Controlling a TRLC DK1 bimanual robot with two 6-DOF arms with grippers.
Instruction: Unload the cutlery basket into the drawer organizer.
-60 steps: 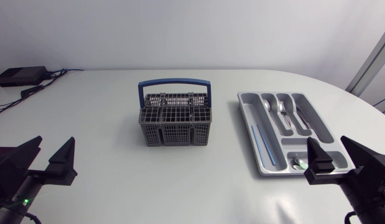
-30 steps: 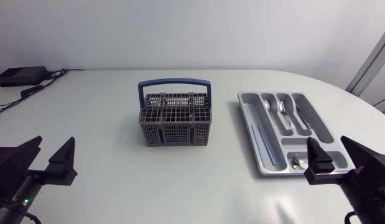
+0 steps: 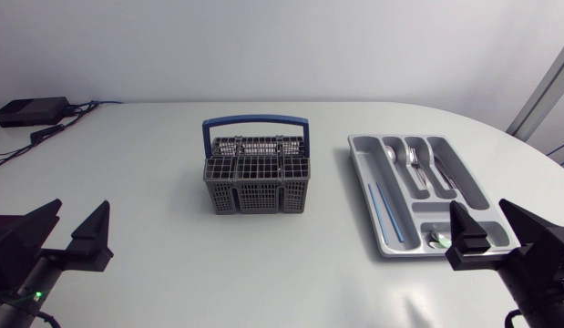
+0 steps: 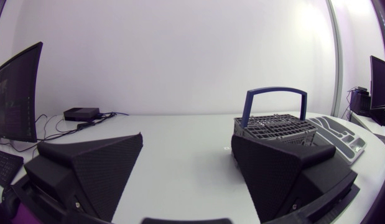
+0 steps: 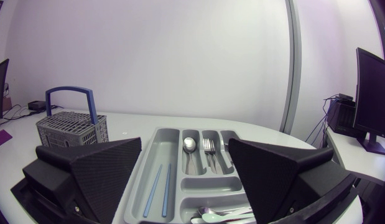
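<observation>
Centrally on your white tabletop (image 3: 154,155), the grey cutlery basket (image 3: 257,182) stands upright, its blue handle (image 3: 256,119) arched above it. Well apart from it, toward the right edge, lies the grey drawer organizer (image 3: 363,187). A spoon (image 3: 392,157) and forks (image 3: 416,162) occupy its far slots, two blue sticks (image 3: 382,211) the long slot on the basket's side, and a second spoon (image 3: 436,240) a near slot. Your left gripper (image 3: 79,208) hangs at the near left corner, fingers spread wide. Your right gripper (image 3: 480,208) hangs at the near right corner, fingers likewise spread, with the organizer's near end showing between them.
</observation>
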